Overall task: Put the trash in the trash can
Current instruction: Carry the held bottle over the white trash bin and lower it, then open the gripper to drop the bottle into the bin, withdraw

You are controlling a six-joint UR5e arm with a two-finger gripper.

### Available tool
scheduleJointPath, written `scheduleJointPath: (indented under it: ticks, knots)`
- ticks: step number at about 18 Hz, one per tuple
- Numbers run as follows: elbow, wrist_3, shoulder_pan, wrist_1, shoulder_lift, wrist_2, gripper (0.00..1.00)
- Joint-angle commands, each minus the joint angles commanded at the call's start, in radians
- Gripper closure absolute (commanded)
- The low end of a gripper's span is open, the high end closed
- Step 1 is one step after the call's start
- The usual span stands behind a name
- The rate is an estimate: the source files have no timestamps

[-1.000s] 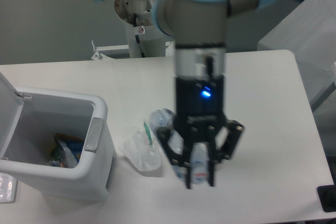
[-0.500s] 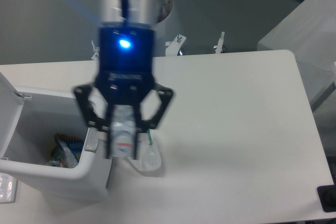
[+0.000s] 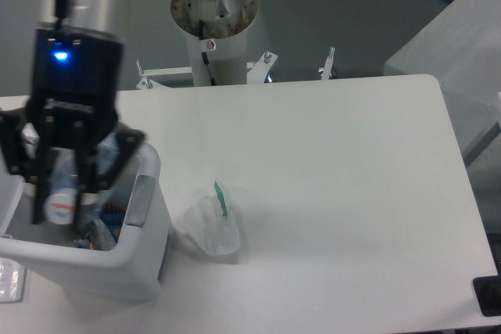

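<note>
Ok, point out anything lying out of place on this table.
The crumpled white wad with the green strip lies loose on the table, beside the trash can rather than in it. The gripper holds the plastic bottle above the open can.

The arm point(image 3: 82, 13) ends in a silver-grey cylinder above a black wrist with a small blue light. The gripper point(image 3: 63, 205) is black, with angular linkages and two slim fingers point(image 3: 88, 193). A pale round base point(image 3: 215, 17) stands behind the table.

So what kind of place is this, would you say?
Probably a robotics lab or test cell: a robot arm's pedestal bolted by a plain white table, with a staged trash can and no household clutter.
</note>
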Motion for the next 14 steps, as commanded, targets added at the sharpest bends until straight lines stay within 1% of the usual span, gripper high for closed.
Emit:
scheduleJointPath:
  ticks: [5,9,10,11,12,13,14]
  knots:
    - [0.006,0.000,-0.025,0.002,-0.048,0.002,0.74]
    - [-0.020,0.000,-0.038,0.002,-0.054,0.002,0.73]
    - [-0.026,0.003,-0.038,0.000,-0.055,0.002,0.71]
    - [-0.034,0.012,-0.038,0.000,-0.060,0.005,0.58]
    - [-0.037,0.012,-0.038,0.000,-0.058,0.008,0.41]
    - [-0.041,0.012,-0.037,0.000,-0.055,0.008,0.13]
    - [-0.047,0.002,-0.034,0.000,-0.051,0.009,0.01]
